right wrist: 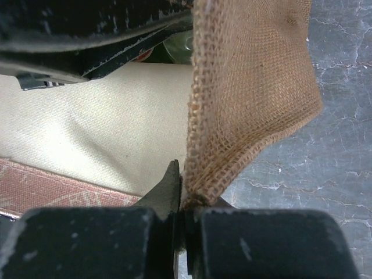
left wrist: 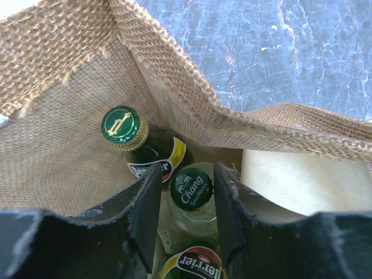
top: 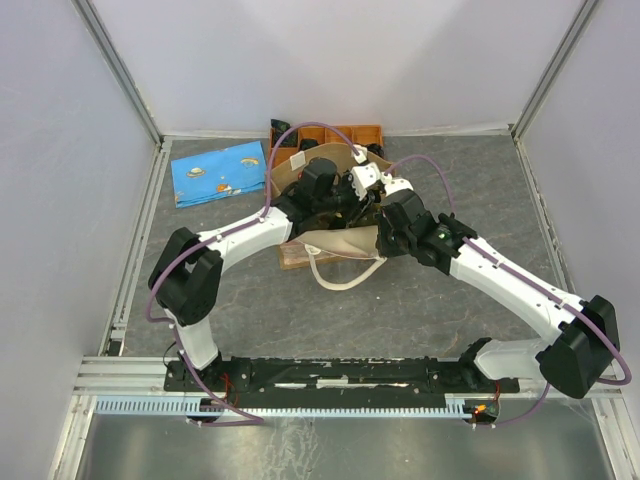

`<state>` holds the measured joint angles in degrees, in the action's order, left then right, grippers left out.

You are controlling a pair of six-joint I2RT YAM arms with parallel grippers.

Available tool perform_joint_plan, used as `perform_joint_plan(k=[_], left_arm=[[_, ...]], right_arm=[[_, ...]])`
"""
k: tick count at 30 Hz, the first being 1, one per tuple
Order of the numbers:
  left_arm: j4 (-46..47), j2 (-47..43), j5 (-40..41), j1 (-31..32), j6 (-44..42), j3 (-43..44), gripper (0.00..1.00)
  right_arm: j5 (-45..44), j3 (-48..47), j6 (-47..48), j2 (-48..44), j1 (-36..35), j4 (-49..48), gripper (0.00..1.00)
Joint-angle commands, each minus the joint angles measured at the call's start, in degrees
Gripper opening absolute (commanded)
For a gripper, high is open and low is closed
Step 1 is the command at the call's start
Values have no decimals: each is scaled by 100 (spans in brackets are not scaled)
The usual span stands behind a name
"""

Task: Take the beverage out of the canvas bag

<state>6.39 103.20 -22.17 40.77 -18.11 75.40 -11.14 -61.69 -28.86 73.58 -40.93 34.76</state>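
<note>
The canvas bag (top: 340, 245) stands mid-table with its mouth held wide. My left gripper (left wrist: 187, 170) is down inside it, open, its fingers on either side of the green "Chang" cap of a clear glass beverage bottle (left wrist: 190, 189); a thin gap shows on the left side. Two green Perrier bottles are also in the bag, one behind with a gold-rimmed cap (left wrist: 121, 124) and one nearer (left wrist: 192, 261). My right gripper (right wrist: 185, 189) is shut on the bag's woven brown rim (right wrist: 244, 87), beside the cream panel (right wrist: 104, 133).
An orange compartmented tray (top: 330, 132) sits just behind the bag and a flat blue patterned pouch (top: 220, 172) lies at the back left. A cream loop handle (top: 345, 278) hangs toward the arms' bases. Walls close in the table on three sides.
</note>
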Motion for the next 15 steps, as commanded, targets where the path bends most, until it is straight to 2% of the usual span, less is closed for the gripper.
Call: perform_joint_plan(k=[1, 3, 5, 10, 15], left_arm=[[284, -106, -290, 114, -62, -243, 43], [275, -166, -325, 115, -46, -321, 34], [275, -259, -375, 121, -48, -404, 31], [254, -479, -509, 119, -104, -602, 35], [204, -646, -695, 124, -184, -776, 43]], right_arm=[[15, -203, 186, -29, -89, -233, 0], [8, -226, 187, -15, -86, -227, 0], [11, -245, 196, 2, -85, -222, 0], [32, -267, 200, 50, -84, -224, 0], [41, -279, 185, 57, -84, -233, 0]])
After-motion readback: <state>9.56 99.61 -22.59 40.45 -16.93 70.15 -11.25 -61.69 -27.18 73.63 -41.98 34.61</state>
